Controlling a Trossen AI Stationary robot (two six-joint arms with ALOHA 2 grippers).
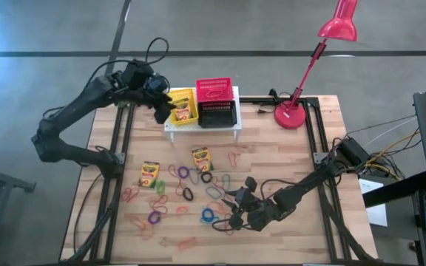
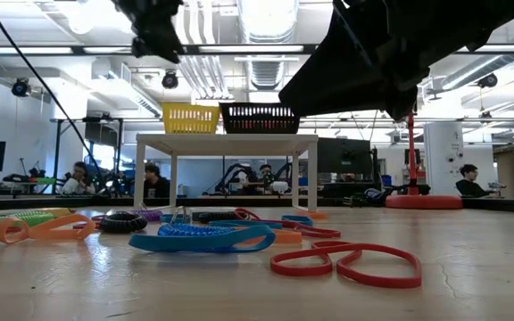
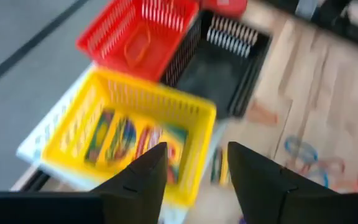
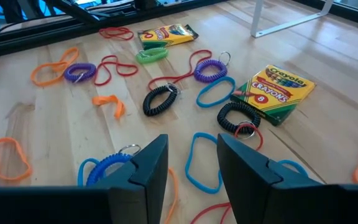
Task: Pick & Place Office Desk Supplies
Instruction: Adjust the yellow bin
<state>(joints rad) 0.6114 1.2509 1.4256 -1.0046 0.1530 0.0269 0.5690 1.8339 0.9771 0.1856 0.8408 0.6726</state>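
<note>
My left gripper hangs open and empty over the near-left rim of the yellow basket, where one crayon box lies flat. The red basket holds one loop; the black basket stands beside it. All three rest on the white stand. Two more crayon boxes lie flat on the table among many coloured elastic loops. My right gripper hovers open just above a blue loop and a blue coil.
A red desk lamp stands at the table's far right, its head reaching past the far edge. Cables trail off the right side. Bare wood lies along the near edge. In the low view, people sit in the room behind.
</note>
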